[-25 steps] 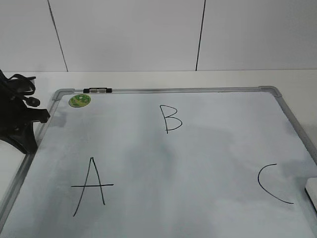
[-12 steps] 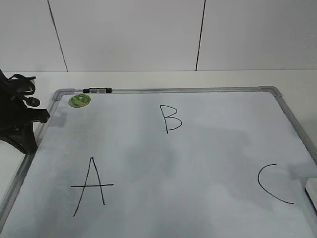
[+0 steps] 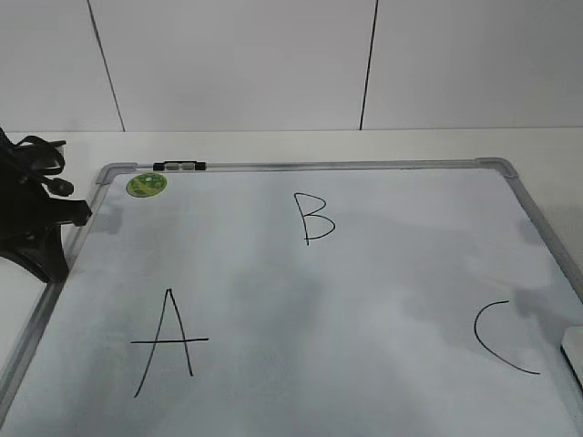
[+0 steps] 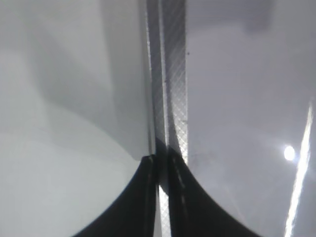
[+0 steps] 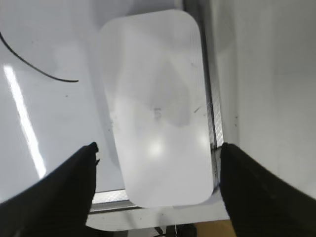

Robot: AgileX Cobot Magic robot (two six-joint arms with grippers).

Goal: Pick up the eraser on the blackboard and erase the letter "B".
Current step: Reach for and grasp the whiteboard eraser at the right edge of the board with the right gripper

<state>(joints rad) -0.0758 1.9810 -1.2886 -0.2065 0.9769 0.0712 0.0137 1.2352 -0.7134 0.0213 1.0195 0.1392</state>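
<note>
The blackboard is a white board with a grey frame lying flat, with black letters. The letter "B" is at its top middle, thin and whole. The eraser, a white rounded block, lies at the board's right edge beside the "C". In the right wrist view the eraser lies by the frame corner. My right gripper is open above it, one jaw on each side, not touching it. My left gripper is shut and empty over the board's left frame.
The "A" is at the lower left. A green sticker and a small black-and-silver clip sit at the top left corner. The left arm stands by the left frame. A white wall rises behind the table.
The shadow on the right side of the board near the "C" has shifted toward the right edge. The eraser, the letters and the left arm have not moved.
</note>
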